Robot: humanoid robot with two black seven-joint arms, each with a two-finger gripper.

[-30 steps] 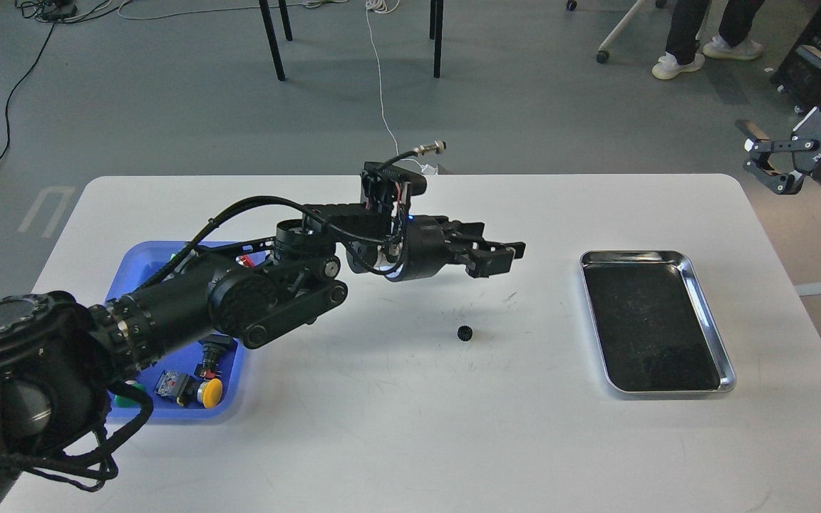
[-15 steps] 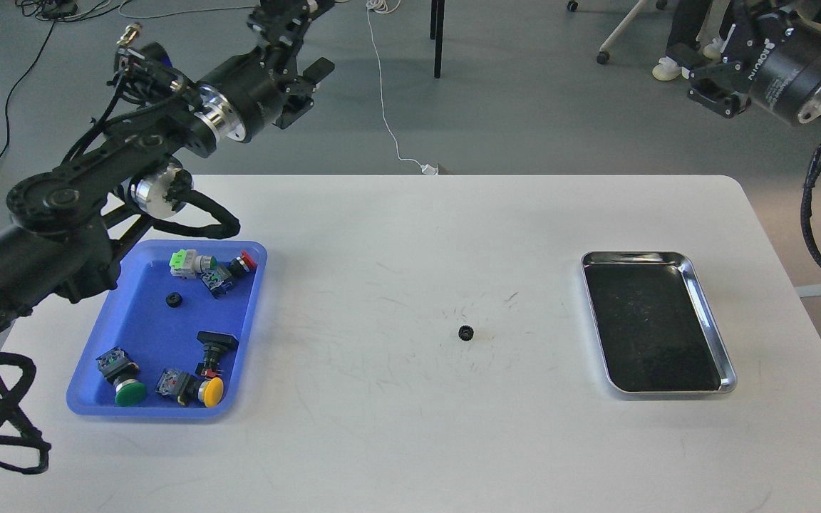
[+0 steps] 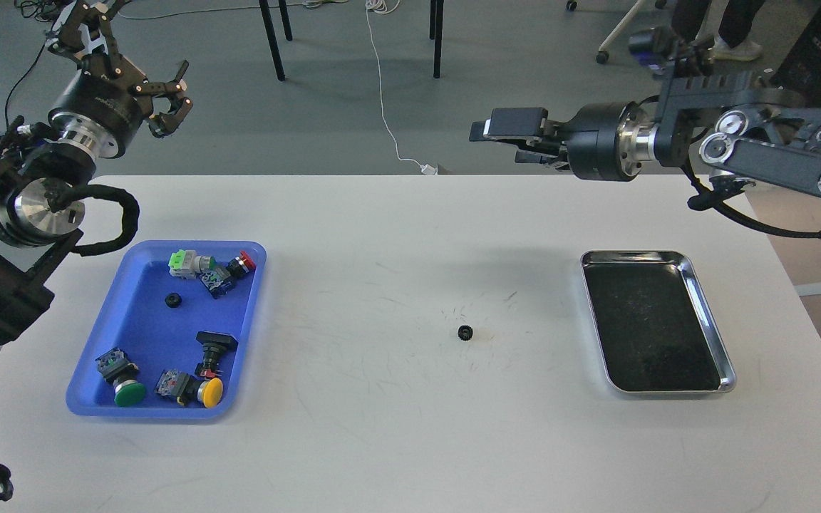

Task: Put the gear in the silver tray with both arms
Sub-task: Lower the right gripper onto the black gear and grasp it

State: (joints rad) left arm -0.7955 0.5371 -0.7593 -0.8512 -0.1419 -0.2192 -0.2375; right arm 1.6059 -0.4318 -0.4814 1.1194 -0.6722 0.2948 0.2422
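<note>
- My right gripper (image 3: 507, 132) hangs above the far edge of the white surface (image 3: 396, 427), pointing left. It is side-on to me, so I cannot tell how far its fingers are parted, and I see nothing in it.
- My left gripper (image 3: 136, 68) is raised off the far-left corner of the surface, its claw fingers spread wide apart and holding nothing.
- The gear (image 3: 465, 332), small and black, lies bare on the surface, below the right gripper and a little to its left in my view, well apart from it and touching nothing else.
- The silver tray (image 3: 711, 313) sits flat to the right of the gear, under the right arm's elbow rather than under the right gripper. Its dark bottom shows only reflections and scuffs.
- A blue tray (image 3: 141, 285) lies below the left gripper, toward me, near the left edge of the surface.
- Inside the blue tray is a second small black gear (image 3: 173, 300), lying by itself in the far half.
- Also in there are push-button switches: a green-capped one (image 3: 128, 392) and a yellow-capped one (image 3: 211, 391) at the near end, a red-capped one (image 3: 246, 261) at the far corner.
- Between gear and silver tray the surface is marked with fine dark scratches.
</note>
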